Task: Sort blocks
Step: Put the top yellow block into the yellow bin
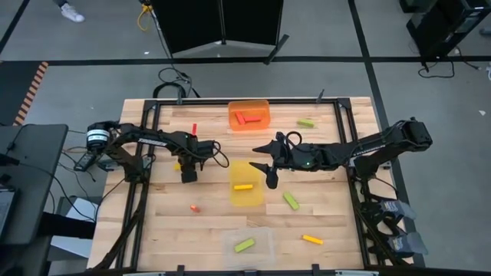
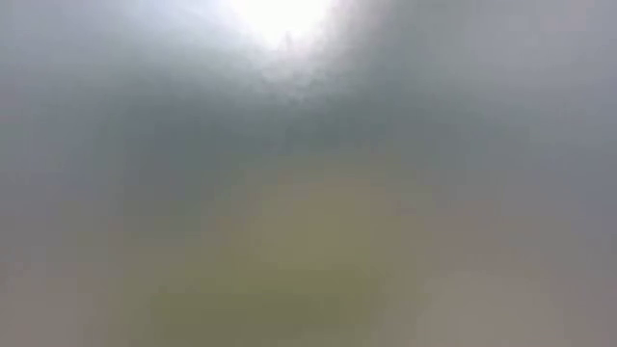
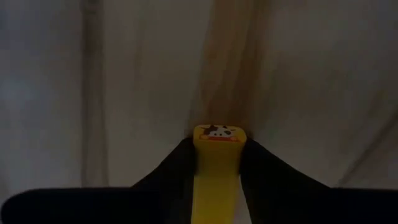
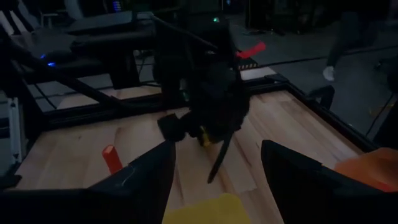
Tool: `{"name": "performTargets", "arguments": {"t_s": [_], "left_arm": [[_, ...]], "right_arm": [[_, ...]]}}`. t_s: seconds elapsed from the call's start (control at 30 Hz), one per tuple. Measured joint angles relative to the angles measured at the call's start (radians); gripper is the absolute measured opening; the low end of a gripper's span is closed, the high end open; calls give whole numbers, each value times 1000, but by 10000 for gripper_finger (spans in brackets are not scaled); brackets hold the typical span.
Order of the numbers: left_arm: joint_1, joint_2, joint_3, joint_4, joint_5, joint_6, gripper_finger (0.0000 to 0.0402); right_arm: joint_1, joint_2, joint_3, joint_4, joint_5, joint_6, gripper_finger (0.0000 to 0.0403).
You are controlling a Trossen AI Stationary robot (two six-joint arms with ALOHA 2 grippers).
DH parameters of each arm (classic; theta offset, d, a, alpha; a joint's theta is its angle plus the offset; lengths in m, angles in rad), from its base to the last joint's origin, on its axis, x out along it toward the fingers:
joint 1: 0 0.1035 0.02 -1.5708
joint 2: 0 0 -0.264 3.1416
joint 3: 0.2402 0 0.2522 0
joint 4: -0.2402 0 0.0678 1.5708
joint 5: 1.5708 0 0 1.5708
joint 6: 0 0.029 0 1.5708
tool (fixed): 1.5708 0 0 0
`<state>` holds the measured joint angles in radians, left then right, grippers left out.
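The left gripper (image 3: pixel 217 180) was clamped on a yellow block (image 3: pixel 216 168) just above the table (image 1: pixel 153 222), left of the yellow tray (image 1: pixel 247 198). The right gripper (image 1: pixel 265 162) stood wide open and empty over that tray, which held another yellow block (image 1: pixel 243 186).

The left arm reaches in from the counter's 9 o'clock edge toward the middle, wrist bent down, and its left claw (image 1: pixel 187 170) is closed on a yellow block (image 3: pixel 217 171) gripped between both fingers. The right arm stretches in from 3 o'clock, and its right claw (image 1: pixel 266 163) has its fingers spread wide apart near the counter's centre.
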<state>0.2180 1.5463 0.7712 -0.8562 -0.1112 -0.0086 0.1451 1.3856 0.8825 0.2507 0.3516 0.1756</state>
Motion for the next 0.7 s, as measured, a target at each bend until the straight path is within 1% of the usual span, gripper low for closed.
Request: {"name": "performTargets", "arguments": {"t_s": [0.07,0.1,0.23,0.37,0.53,0.7], "left_arm": [[-4,-37,28,6,-46,-6,103],[-5,-62,52,22,-52,-9,103],[-35,-128,111,56,-36,-29,103],[-101,-158,167,223,-21,-51,103],[-218,-145,174,527,64,-71,103],[-315,-60,175,786,65,-100,103]], "right_arm": [[8,-6,0,2,0,-16,249],[10,-17,0,1,0,-23,249],[35,-68,1,-17,18,-63,249],[70,-131,1,-77,91,-89,249],[112,-217,1,-203,210,-76,249],[132,-264,1,-359,334,2,249]]}}
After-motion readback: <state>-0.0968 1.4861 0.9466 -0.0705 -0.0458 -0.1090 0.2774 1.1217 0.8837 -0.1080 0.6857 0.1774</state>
